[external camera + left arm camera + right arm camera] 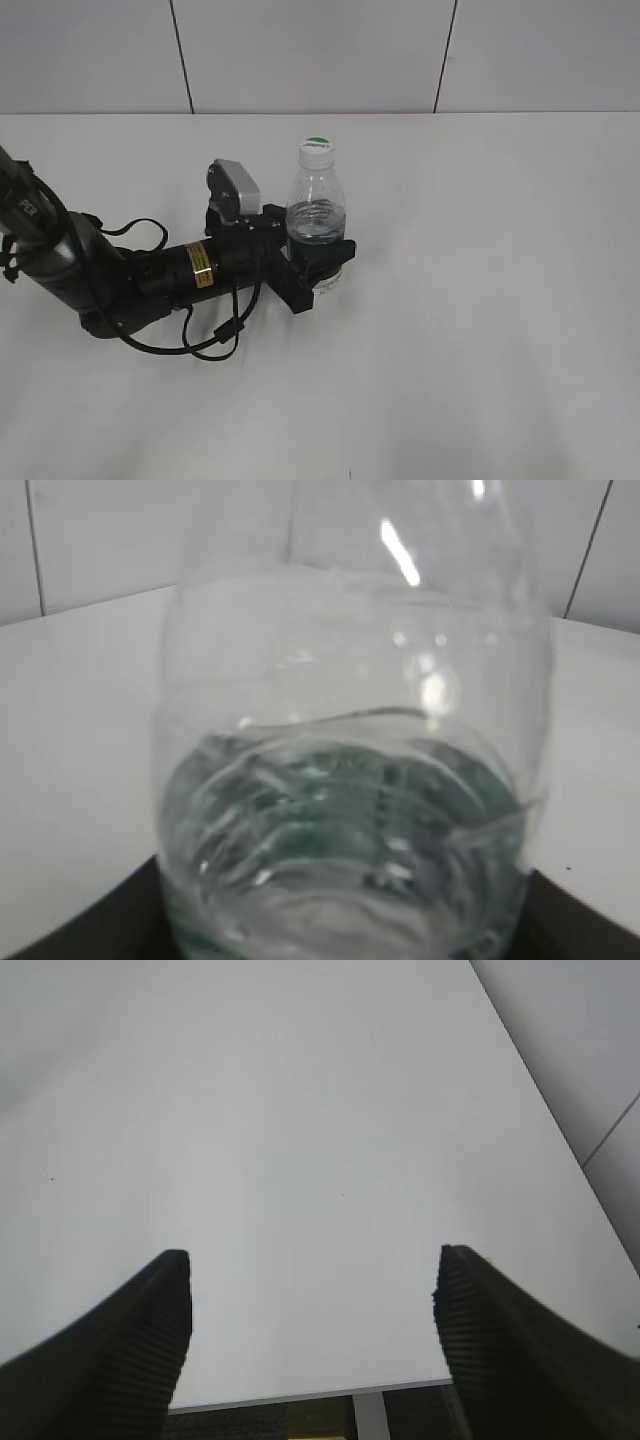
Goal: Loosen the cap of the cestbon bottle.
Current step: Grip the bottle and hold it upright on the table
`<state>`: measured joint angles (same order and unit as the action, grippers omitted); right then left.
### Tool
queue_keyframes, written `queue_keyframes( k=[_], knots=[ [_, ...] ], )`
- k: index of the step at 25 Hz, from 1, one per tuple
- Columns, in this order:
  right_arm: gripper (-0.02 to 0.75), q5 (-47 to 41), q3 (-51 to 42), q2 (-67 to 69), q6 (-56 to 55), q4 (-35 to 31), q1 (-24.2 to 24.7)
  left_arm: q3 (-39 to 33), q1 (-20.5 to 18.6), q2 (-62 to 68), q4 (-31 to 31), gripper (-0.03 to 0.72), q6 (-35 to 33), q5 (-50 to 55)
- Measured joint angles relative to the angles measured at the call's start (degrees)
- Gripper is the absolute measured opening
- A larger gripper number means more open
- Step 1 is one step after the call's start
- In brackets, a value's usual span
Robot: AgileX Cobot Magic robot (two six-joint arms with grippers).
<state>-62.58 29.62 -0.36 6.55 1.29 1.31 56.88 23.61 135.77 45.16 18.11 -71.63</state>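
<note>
Your left gripper is clamping the lower body of the small clear plastic cestbon bottle, which is standing upright near the middle of the white table. The small white screw cap is sitting on its neck. Your right gripper is hanging spread apart, holding nothing.

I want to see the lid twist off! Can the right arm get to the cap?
Probably yes. The cap sits uncovered atop the bottle, which the left gripper holds low down. The right gripper is open and empty, though out of the exterior view.
</note>
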Motion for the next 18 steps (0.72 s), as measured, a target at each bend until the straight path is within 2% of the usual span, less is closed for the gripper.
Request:
queue_keyframes(
  k=[18],
  knots=[
    [0.580, 0.07, 0.00, 0.00, 0.74, 0.00, 0.00, 0.00, 0.00, 0.00, 1.49, 0.405, -3.41, -0.17]
  ],
)
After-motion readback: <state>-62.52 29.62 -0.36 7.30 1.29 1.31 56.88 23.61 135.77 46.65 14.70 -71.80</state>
